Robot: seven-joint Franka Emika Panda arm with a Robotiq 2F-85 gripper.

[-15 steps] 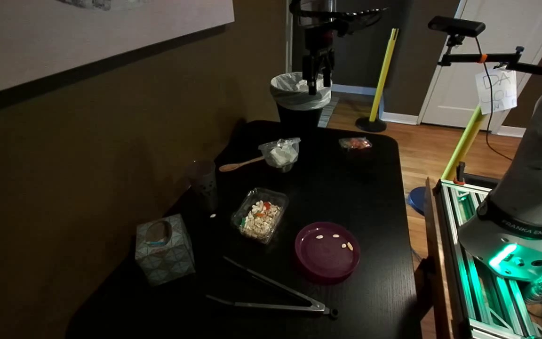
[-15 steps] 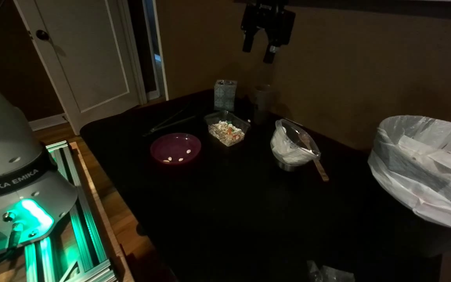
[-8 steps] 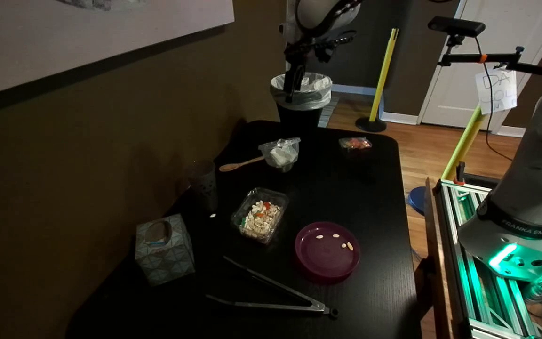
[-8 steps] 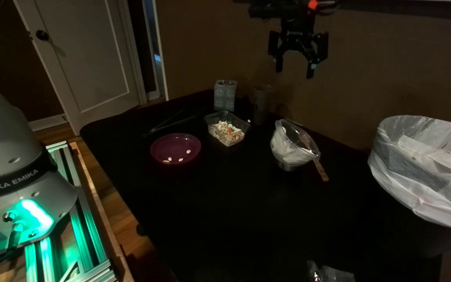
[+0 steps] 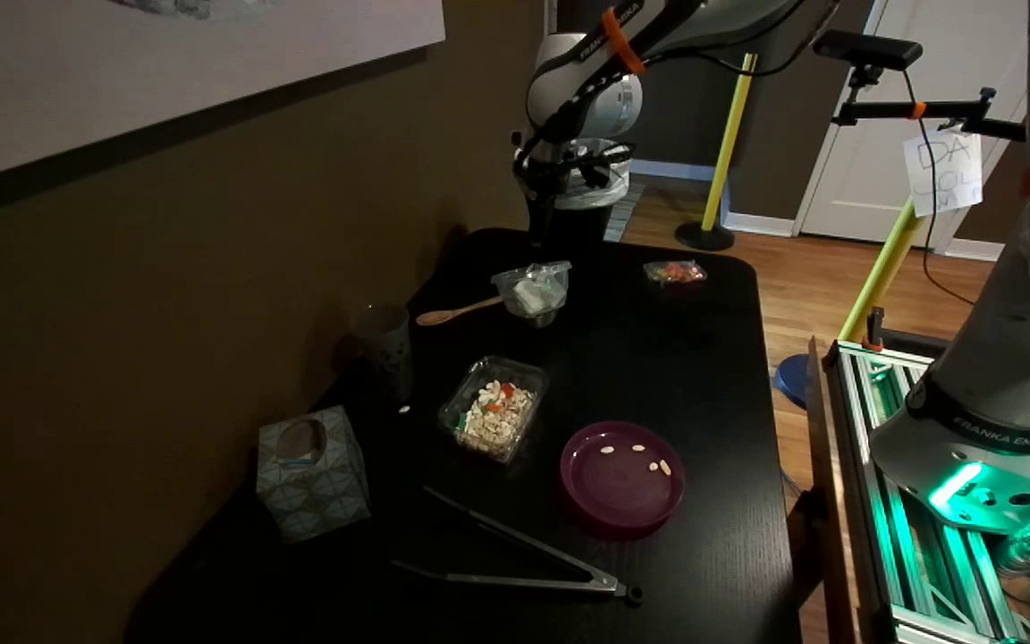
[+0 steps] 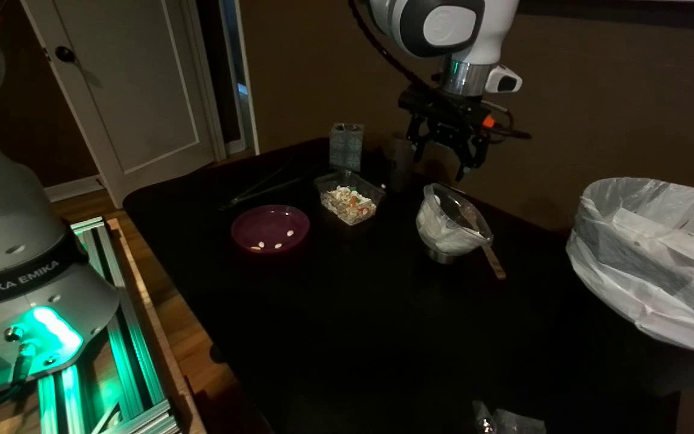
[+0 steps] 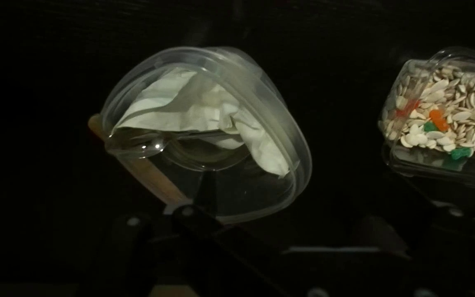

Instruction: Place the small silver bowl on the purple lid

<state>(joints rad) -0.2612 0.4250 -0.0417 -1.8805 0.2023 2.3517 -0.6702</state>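
Observation:
The small silver bowl [image 6: 441,257] shows only as a metal base under a tilted clear container; most of it is hidden. The bowl also shows in an exterior view [image 5: 544,319]. The purple lid [image 6: 268,224] lies flat on the black table with several pale seeds on it; it shows in both exterior views [image 5: 620,494] and is out of the wrist view. My gripper [image 6: 438,167] is open and empty, pointing down above and behind the clear container, apart from it. In the wrist view the gripper's fingers [image 7: 294,214] are spread and dark, the left one overlapping the container's rim.
The clear container [image 6: 452,232] holds white tissue; a wooden spoon [image 5: 457,313] lies beside it. A clear tray of seeds [image 5: 497,416], a cup [image 5: 385,349], a tissue box [image 5: 314,474] and tongs [image 5: 524,559] stand around. A lined bin [image 6: 654,271] is at the table end, a wall behind.
My gripper has moved forward and come down over the clear container and bowl. It stays open. The objects on the table have not moved.

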